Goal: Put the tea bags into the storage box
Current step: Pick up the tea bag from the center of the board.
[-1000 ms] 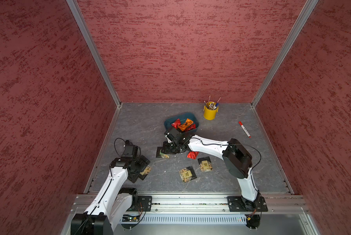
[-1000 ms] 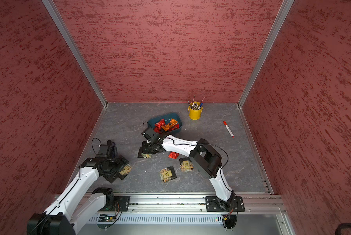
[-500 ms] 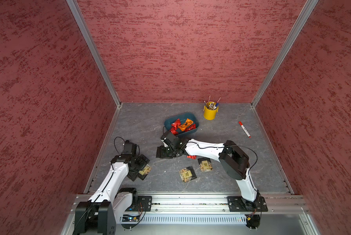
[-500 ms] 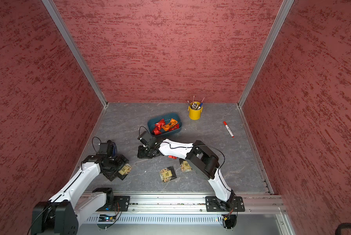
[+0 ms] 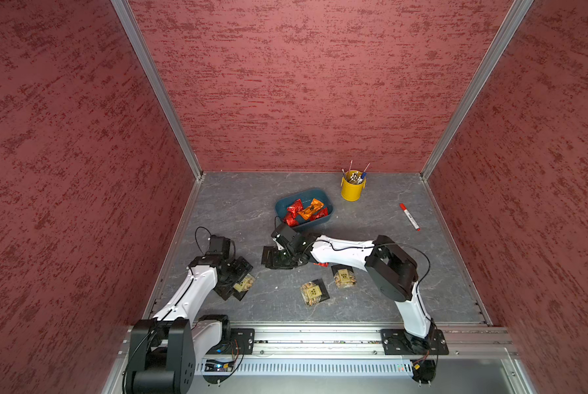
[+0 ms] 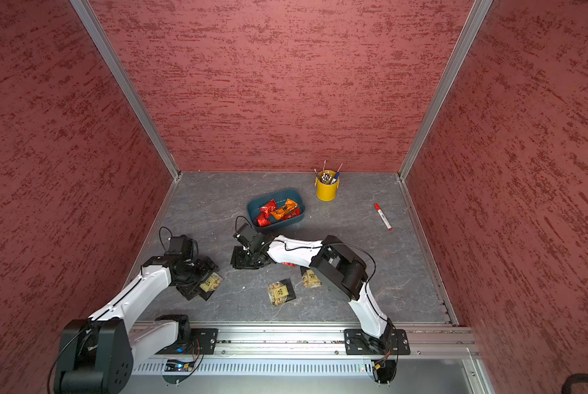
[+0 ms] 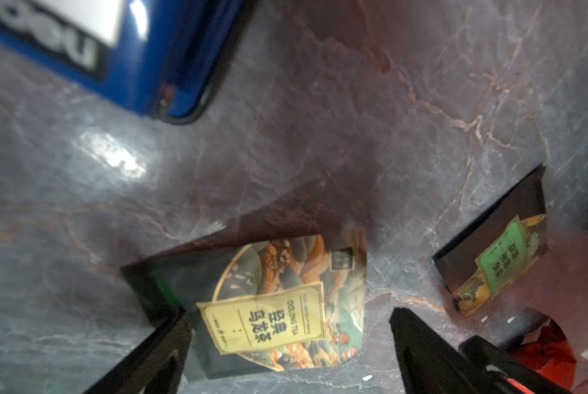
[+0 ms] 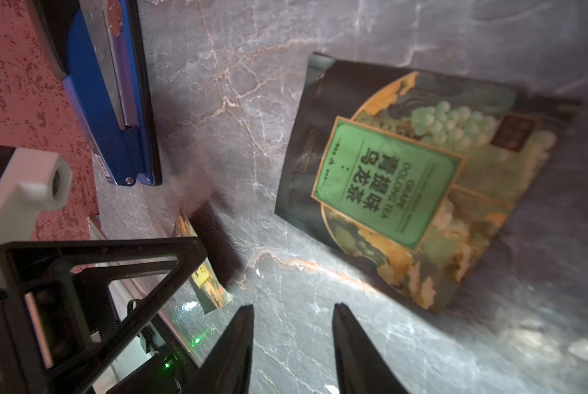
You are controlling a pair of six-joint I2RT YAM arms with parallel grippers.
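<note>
Nearest us, on the left of the tabletop (image 5: 279, 305), the left tool (image 7: 285, 317) stands wide open. Its fingers straddle a tan-label pouch (image 7: 262, 303) that lies flat and unclamped. To the right, near the middle, a second tan-label pouch (image 5: 314, 291) lies free, and a third tan-label pouch (image 5: 344, 277) sits just beyond it, partly under the right arm. Farther in, the right tool (image 8: 292, 317) hangs low with its fingers parted and nothing between them. A green-label pouch (image 8: 405, 180) lies flat just past the tips. A red sachet (image 5: 320, 263) peeks out beneath that arm. Beyond stands the storage box (image 5: 314, 225), holding red sachets (image 5: 294, 208) and an orange sachet (image 5: 311, 208). Farthest right we see a yellow cup (image 5: 353, 189) and a marker (image 5: 409, 216).
</note>
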